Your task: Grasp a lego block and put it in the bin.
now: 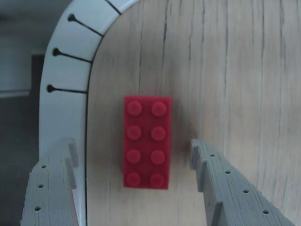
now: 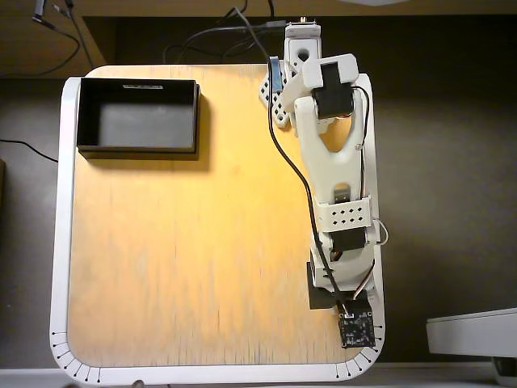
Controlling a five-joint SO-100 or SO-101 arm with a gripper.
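Observation:
The red lego block point(image 1: 146, 141) lies flat on the wooden table, studs up, in the wrist view. My gripper point(image 1: 133, 148) is open, with one grey finger point(image 1: 54, 183) to the block's left and the other to its right, neither touching it. In the overhead view the arm point(image 2: 335, 170) reaches to the table's bottom right corner; the wrist camera board point(image 2: 356, 328) covers the fingers and the block there. The black bin point(image 2: 137, 115) stands at the table's top left corner, far from the gripper.
The table's white rounded rim with black tick marks point(image 1: 61, 103) curves close past the left finger. Dark floor lies beyond the rim. Cables point(image 2: 210, 36) run behind the table near the arm's base. A white object point(image 2: 472, 331) sits off the table at the lower right.

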